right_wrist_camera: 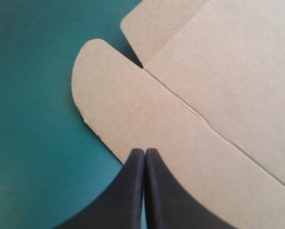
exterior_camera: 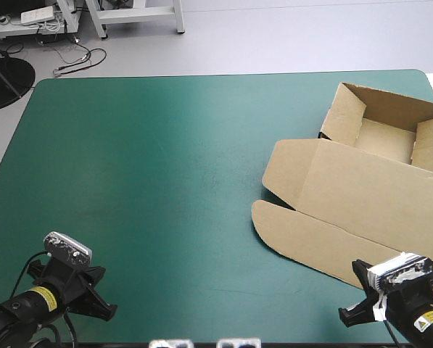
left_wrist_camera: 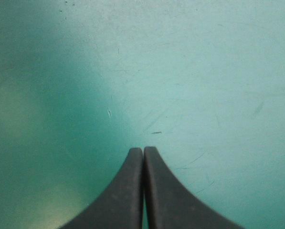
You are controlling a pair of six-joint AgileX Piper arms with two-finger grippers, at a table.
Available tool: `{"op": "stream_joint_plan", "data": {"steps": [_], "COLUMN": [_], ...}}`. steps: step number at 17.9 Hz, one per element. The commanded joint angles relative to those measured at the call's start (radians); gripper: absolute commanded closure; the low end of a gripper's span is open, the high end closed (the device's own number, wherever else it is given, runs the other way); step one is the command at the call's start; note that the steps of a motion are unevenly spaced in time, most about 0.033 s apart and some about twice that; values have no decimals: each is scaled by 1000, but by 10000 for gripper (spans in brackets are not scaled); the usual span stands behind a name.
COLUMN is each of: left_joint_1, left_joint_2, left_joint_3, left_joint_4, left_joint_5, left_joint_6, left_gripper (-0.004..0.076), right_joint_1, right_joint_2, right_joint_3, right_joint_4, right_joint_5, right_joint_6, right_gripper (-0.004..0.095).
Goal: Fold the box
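Since the tabletop [exterior_camera: 165, 181] shows only teal-green across its left and middle, all the work is on the right. The box [exterior_camera: 361, 174] lies there, running from the far right corner toward the near edge. Brown board, part-built.
- Lid panel [exterior_camera: 354, 185]: biggest piece, lies flat, with a small side tab [exterior_camera: 287, 174] on its left end.
- Tray end [exterior_camera: 386, 134]: farthest out, walls up, open on top.
- Rounded flap [exterior_camera: 310, 239]: nearest the robot, also flat, a crease between it and the lid.

Handling, my read: a light, stiff sheet that bends only at the scored creases and likely slides if pushed. Flat panels give nothing to pinch from above. Best hold looks like the flap's free curved edge, levered up first. Raised walls could fold back out if knocked.

Right jaws: closed to a point, tips over the flap's near edge; contact unclear. Left jaws: closed too, over plain tabletop, well apart from the box.
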State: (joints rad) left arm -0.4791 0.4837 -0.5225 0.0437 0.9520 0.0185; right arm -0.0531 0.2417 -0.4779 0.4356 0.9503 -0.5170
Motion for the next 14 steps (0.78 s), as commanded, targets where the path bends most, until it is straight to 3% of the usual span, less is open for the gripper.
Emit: {"op": "stream_joint_plan", "data": {"steps": [1,8,14], "left_joint_1": [-9,-9,-9], "left_joint_2": [5,5,5], "left_joint_3": [-24,-24,-24], "left_joint_4": [9,39,49], "left_joint_5": [-65,-74,32], "left_joint_6": [-9,-9,-9], "left_gripper": [734,734,734], "right_joint_1": [2,2,2], "right_joint_2": [11,11,11], "right_joint_3": [-26,-26,-26], "right_joint_4": [-30,-18,-18], "right_joint_5": [-85,-74,-74], "right_joint_6": [26,34,34], "right_gripper": [923,923,923]}}
